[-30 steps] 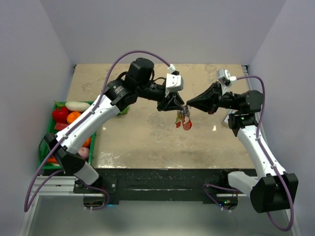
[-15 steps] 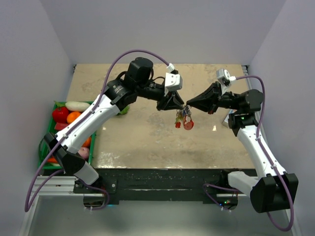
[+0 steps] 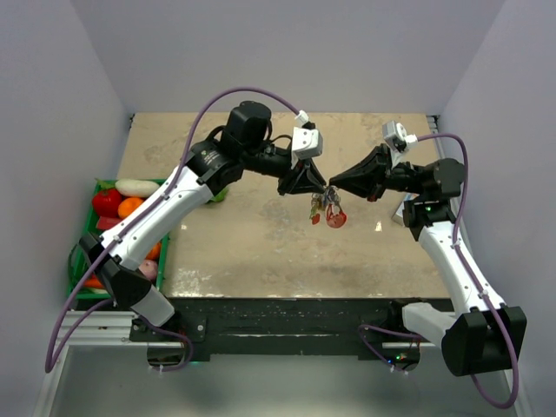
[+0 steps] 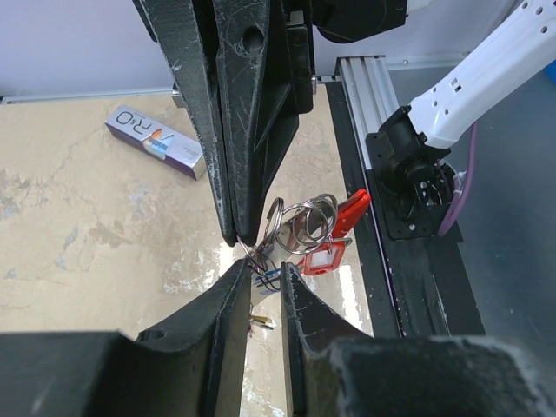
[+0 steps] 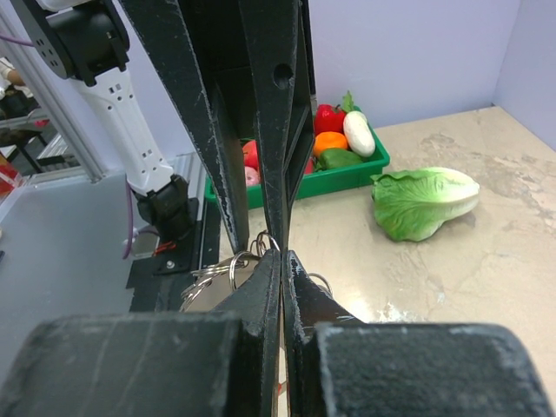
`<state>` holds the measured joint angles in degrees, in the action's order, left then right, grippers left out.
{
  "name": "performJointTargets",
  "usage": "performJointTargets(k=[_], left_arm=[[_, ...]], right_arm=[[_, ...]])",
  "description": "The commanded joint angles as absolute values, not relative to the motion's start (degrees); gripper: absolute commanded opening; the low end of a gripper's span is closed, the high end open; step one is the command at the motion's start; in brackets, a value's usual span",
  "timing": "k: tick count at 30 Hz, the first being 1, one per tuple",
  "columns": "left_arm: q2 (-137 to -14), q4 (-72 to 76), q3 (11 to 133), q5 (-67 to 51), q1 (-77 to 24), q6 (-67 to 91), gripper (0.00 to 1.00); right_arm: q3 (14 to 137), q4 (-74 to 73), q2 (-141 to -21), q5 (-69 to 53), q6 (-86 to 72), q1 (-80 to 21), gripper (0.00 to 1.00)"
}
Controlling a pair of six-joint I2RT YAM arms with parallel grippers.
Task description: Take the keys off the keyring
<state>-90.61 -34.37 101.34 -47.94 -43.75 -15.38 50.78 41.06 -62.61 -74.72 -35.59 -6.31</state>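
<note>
Mid-frame the right gripper (image 5: pixel 282 256) clamps the keyring (image 4: pixel 300 221); the left gripper (image 4: pixel 265 274), narrowly gapped, grip unclear, could slip off the keys (image 3: pixel 326 212).

Pale lavender walls (image 3: pixel 287 52) close in on three sides of a beige, marbled table top (image 3: pixel 252 248) under soft, even light, with a black rail (image 3: pixel 287 317) along its near edge and grey floor (image 3: pixel 287 395) at the bottom of the frame.

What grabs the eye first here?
The left gripper and right gripper meet tip to tip in mid-air above the table, with the keyring, keys and red fob dangling between them. Next, the green crate of vegetables at the table's left edge.
</note>
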Motion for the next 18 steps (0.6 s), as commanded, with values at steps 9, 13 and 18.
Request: performJointTargets(k=[9, 13, 18], left_arm=[[-91.6, -30.7, 102.3, -48.0, -43.6, -12.5, 0.0], [-91.2, -34.0, 104.1, -42.2, -43.6, -15.5, 0.0], [-92.5, -45.1, 110.7, -33.5, -43.8, -23.6, 0.0]], right_arm=[[53.5, 42.8, -61.3, -74.5, -34.0, -6.2, 0.0], [61.9, 9.0, -61.3, -76.6, -10.0, -6.1, 0.19], [76.1, -26.9, -62.4, -74.1, 25.7, -6.1, 0.53]])
